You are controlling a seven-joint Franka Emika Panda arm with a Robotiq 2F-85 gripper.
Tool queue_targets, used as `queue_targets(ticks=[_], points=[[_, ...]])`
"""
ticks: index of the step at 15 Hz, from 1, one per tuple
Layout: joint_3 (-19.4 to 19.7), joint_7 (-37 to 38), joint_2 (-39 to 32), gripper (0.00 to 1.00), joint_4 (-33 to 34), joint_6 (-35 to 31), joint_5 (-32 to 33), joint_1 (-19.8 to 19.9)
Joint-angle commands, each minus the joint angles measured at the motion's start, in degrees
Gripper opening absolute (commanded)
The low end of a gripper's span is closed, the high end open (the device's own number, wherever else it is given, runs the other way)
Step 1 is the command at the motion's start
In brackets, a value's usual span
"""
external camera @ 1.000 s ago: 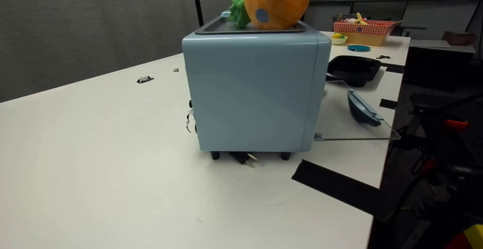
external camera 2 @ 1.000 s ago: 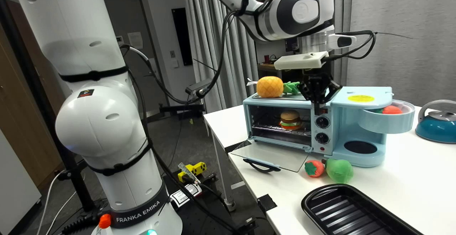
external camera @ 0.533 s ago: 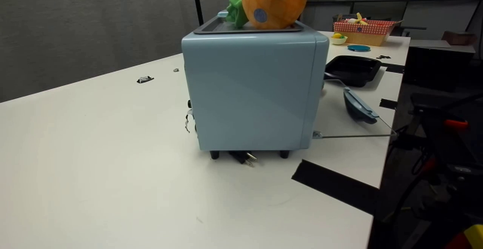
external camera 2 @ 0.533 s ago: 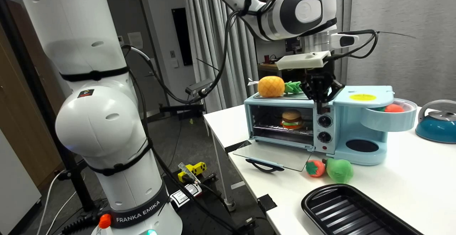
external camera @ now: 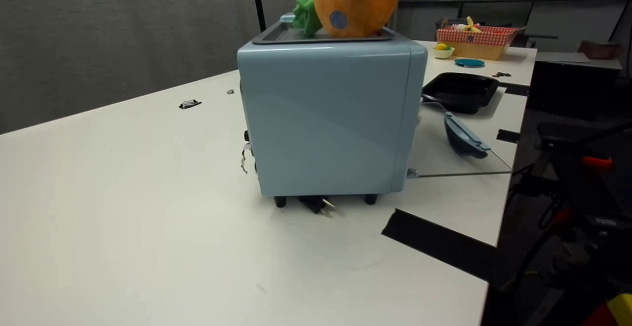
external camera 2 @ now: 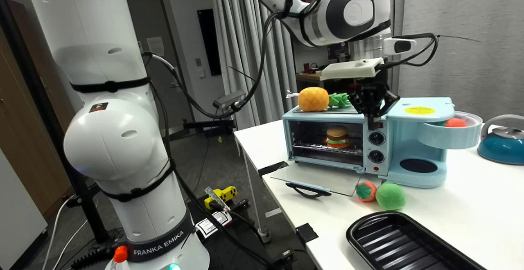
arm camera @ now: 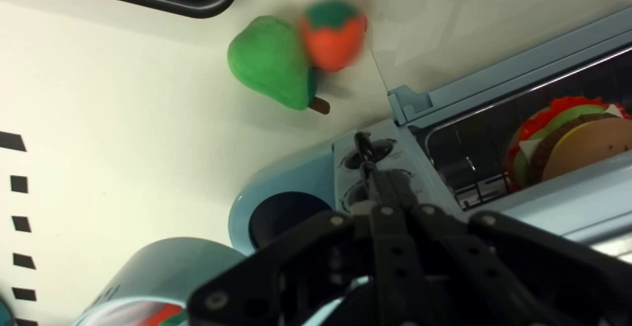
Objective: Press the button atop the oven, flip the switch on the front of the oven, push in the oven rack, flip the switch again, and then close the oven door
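Note:
The pale blue oven (external camera: 331,118) stands on the white table; its front faces the camera in an exterior view (external camera 2: 327,118). Its glass door (external camera 2: 319,176) hangs down open. A toy burger (external camera 2: 337,137) sits on the wire rack (external camera 2: 307,146) inside. The front panel has two black knobs (external camera 2: 376,156) and a small dark red switch (external camera 2: 380,125) above them. My gripper (external camera 2: 373,126) points down at the switch and partly covers it; contact cannot be told for sure. In the wrist view the gripper (arm camera: 390,173) is shut with nothing between its fingers. I cannot make out a top button.
A toy pineapple (external camera 2: 313,99) lies on the oven's top tray. A toy strawberry (external camera 2: 365,191) and a green pear (external camera 2: 391,196) lie before the oven by the door. A black ribbed tray (external camera 2: 405,241) is nearer. A blue kettle (external camera 2: 503,143) stands beyond the oven.
The oven with its open door and pineapple has slid back a little, away from the table's front edge. My gripper has moved along with it. The strawberry and pear have shifted or turned slightly.

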State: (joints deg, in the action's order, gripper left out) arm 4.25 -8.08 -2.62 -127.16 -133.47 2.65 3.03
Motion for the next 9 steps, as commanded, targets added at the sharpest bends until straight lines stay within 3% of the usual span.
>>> queue_targets(ticks=[1,9], points=[[0.18,1.06,-1.79,0.00,3.36,1.13,1.70,0.60],[0.42,1.06,-2.33,0.00,4.24,1.15,1.56,1.01]])
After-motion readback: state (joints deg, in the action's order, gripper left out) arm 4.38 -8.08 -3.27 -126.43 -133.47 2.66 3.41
